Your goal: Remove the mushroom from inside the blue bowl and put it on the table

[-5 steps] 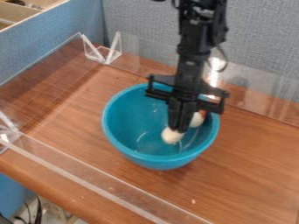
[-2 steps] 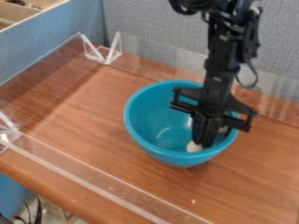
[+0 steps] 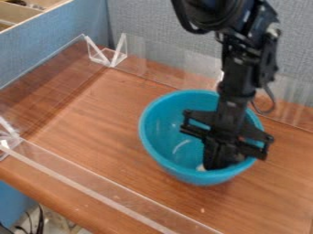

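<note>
The blue bowl [image 3: 166, 137] sits on the wooden table [image 3: 86, 114], right of the middle. My gripper [image 3: 217, 162] points straight down into the bowl's right half, low against its inner wall. Its fingers are shut, and a small cream-white bit of the mushroom [image 3: 203, 167] shows at their tips, on the left side. The black fingers and the crossbar above them hide the rest of the mushroom, including its cap.
Low clear acrylic walls [image 3: 98, 187] edge the table at the front and left. A clear acrylic stand [image 3: 108, 50] is at the back left corner. A blue-grey partition [image 3: 146, 27] rises behind the table. Bare wood lies left of the bowl.
The gripper has moved to the right and toward the camera, staying low in the bowl and shut. The bowl has slid the same way across the table with it.
</note>
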`<state>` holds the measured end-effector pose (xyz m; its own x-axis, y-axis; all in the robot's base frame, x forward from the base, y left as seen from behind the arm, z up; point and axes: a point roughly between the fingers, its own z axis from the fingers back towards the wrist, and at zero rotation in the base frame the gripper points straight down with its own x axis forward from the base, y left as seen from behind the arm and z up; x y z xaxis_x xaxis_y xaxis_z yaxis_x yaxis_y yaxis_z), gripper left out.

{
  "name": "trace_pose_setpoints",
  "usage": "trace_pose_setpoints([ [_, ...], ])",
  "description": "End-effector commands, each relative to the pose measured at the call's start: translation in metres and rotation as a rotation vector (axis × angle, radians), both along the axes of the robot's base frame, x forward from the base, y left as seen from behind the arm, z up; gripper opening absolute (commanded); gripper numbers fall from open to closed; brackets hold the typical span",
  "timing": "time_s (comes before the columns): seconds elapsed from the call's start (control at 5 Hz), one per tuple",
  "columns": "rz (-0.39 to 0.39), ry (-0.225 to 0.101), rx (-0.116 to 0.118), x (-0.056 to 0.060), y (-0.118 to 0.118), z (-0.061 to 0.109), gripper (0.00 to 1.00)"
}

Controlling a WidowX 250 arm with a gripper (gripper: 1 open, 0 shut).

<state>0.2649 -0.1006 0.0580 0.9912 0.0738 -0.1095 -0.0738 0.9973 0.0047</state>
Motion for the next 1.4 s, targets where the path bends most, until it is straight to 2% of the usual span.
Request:
trace_pose_setpoints([
  [0.0, 0.014, -0.066, -0.026, -0.006, -0.014, 0.016, 0.0],
  [0.2, 0.043, -0.069, -0.024, -0.013, -0.02, 0.016, 0.0],
  [0.6, -0.044, -0.085, -0.022, -0.01, 0.003, 0.022, 0.0],
  [1.0, 0.094, -0.106, -0.001, -0.019, 0.005, 0.032, 0.0],
  [1.2, 0.058, -0.111, 0.001, -0.022, 0.015, 0.039, 1.0],
])
